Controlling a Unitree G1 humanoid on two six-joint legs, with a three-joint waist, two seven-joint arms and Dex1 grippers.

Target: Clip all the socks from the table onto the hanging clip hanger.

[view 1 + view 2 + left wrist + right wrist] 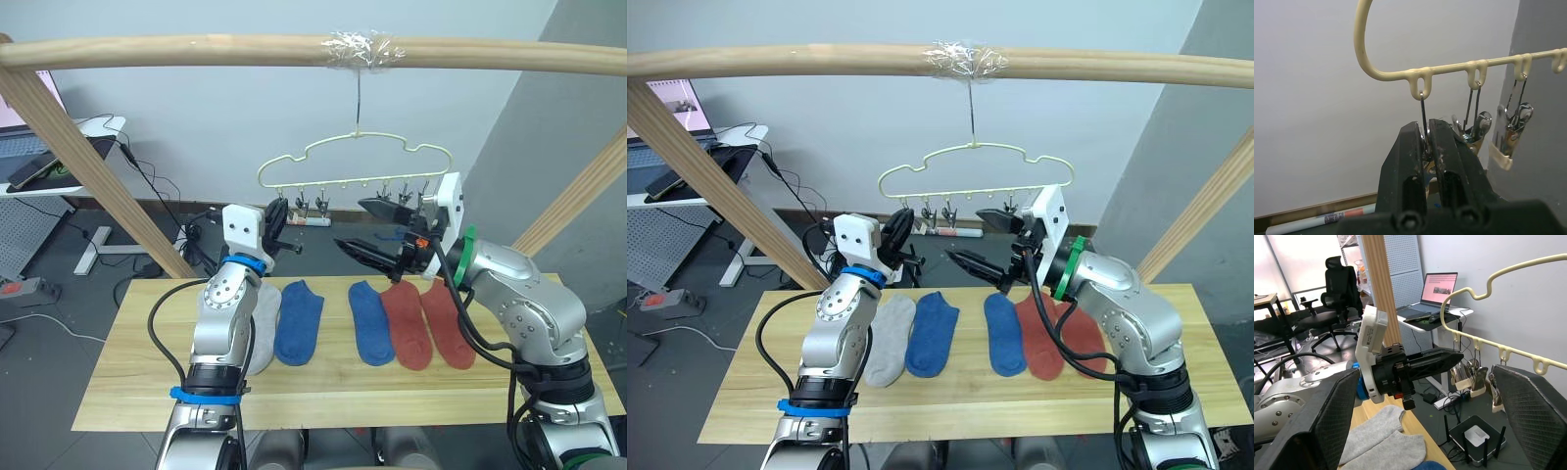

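Hanging from the taped spot on the wooden pole (pixel 294 49), the clip hanger (pixel 355 157) sits above the far edge of the table (pixel 137 382), with open air on both sides of it and bare wall behind. The left gripper (pixel 1425 147) is raised to the hanger's left end, its jaws pinched narrow on the outermost clip (pixel 1423 128), whose wire runs up between the fingers to the first loop. The right gripper (pixel 377 230) is raised just below the hanger's right half with its jaws spread wide and nothing between them; the row of clips (pixel 1474 374) hangs in the gap ahead of its fingertips, and the left gripper faces it from across that gap. Well below both sets of jaws, six socks lie side by side on the table: two grey socks (pixel 890 338) partly behind the left arm, two blue socks (pixel 299 321), and two rust red socks (pixel 407 328). Bare tabletop runs along the near edge and both ends.
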